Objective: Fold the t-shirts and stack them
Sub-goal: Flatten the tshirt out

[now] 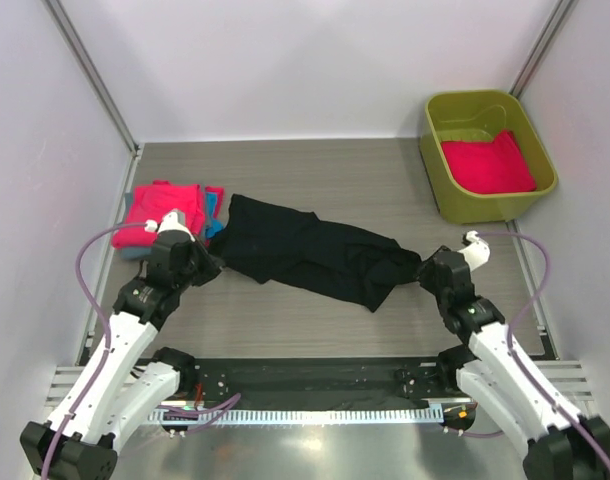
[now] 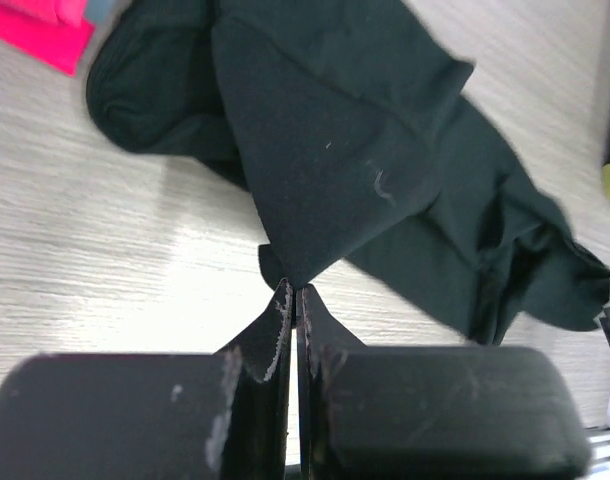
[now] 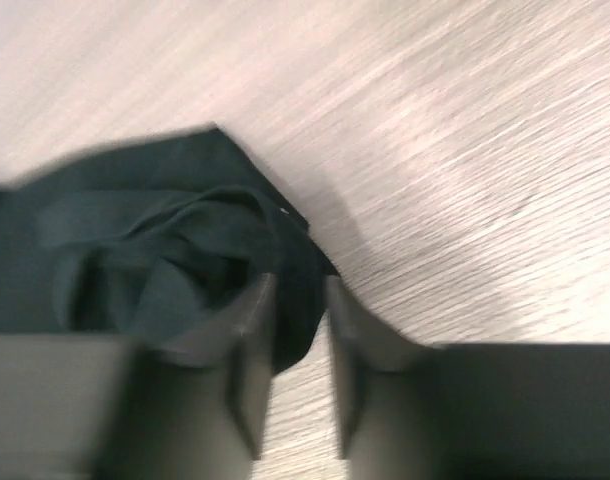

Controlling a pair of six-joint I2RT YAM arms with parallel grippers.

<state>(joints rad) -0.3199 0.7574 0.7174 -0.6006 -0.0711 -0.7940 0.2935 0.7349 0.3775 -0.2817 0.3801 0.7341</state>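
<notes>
A black t-shirt (image 1: 315, 252) lies crumpled and stretched across the middle of the grey wood-grain counter (image 1: 335, 175), running from my left arm towards my right.

My left end effector (image 2: 293, 290) is fully closed. Its two dark fingers are pressed together on a pointed corner of the black t-shirt. From there the cloth fans out away from my wrist in loose folds.

My right end effector (image 3: 297, 290) sits low at the opposite end of the same shirt. Its fingers stand partly apart, with a narrow gap between them. A bunched edge of the black cloth reaches into that gap and lies against the left finger. The wrist view is blurred, and I see nothing pinched there.

Past my left end effector, at the left edge of the counter, is a stack of folded hot-pink t-shirts (image 1: 165, 205). A blue t-shirt (image 1: 214, 208) peeks out at the right side of the stack, near the black shirt.

At the far right corner stands an olive-green plastic tub (image 1: 435, 165), well apart from the black shirt. One more hot-pink t-shirt (image 1: 488, 165) lies inside it.
</notes>
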